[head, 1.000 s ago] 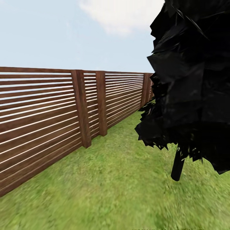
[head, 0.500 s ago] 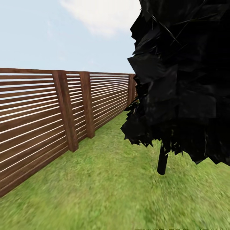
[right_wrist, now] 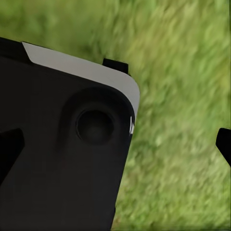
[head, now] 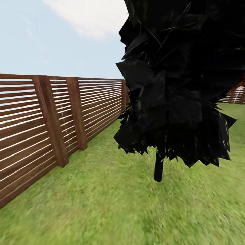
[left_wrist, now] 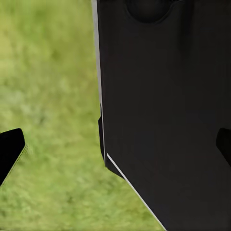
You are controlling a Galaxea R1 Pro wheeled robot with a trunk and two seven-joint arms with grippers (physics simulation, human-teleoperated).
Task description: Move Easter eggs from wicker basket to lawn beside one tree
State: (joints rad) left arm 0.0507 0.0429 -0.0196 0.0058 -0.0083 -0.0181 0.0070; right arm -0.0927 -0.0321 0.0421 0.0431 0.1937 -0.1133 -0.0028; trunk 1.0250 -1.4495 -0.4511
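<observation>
While the head view takes in the garden, no egg or basket is in sight; the details run as follows.

Lawn (head: 112, 204): mottled green grass across the lower half of the head frame, running back along the fence toward the centre and out to the right edge.

Fence (head: 44, 119): brown horizontal-slat wood, entering at the left edge and receding toward the middle of the frame, with two thick posts in the left third; a further stretch shows small at the right edge, behind the foliage.

Conifer (head: 177, 85): a very dark, nearly black mass of ragged foliage from the top edge down past mid-height, right of centre; its thin dark trunk (head: 158, 168) stands upright in the grass just below the foliage.

Sky (head: 51, 37): pale blue with a white cloud, upper left.

Left end effector (left_wrist: 115, 149): two dark fingertips (left_wrist: 9, 149) at the left and right edges of the wrist frame, set wide apart and gripping nothing, so released. Between them lies blurred grass on the left half and a large dark panel of the robot's body (left_wrist: 168, 120) with a light edge on the right half.

Right end effector (right_wrist: 115, 144): dark fingertips (right_wrist: 224, 142) at opposite edges, likewise spread and gripping nothing. A dark rounded body panel (right_wrist: 62, 159) with a circular recess covers the left and lower part; blurred grass covers the upper and right part.
</observation>
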